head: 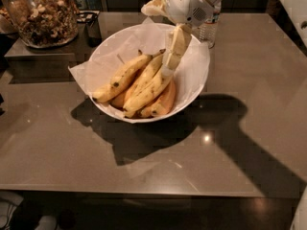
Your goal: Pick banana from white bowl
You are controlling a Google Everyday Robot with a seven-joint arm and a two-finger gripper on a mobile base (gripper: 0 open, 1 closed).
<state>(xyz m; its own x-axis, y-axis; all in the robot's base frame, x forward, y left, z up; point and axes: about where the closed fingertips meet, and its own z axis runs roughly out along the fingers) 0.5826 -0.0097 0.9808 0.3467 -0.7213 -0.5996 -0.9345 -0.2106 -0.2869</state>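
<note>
Approach is the step in hand: the gripper (pixel 160 37) hangs over the far right side of the white bowl (pixel 197 87), reaching in from the upper right on a white arm. Its fingers (pixel 175 49) stand spread wide, one angled down into the bowl and the other pointing away to the left above the rim, with nothing held between them. The lower fingertip sits at, or just beside, the stem end of the banana (pixel 146 94), which lies diagonally in the bowl among other bananas and beside an orange-tinted fruit (pixel 166 102), all on a crinkled paper liner (pixel 120 47). No grasp is made yet. The next move likely calls for bringing the fingers astride one banana only, closing across its width, then lifting straight up; the neighbours lie touching it, so dragging a second fruit or the liner is a risk. The surface (pixel 240 128) is a smooth grey-brown counter carrying a strong shadow of bowl and arm. A glass jar of nuts (pixel 43 16) stands at the far left, a clear bottle (pixel 209 31) behind the bowl; the room beyond is dark.
</note>
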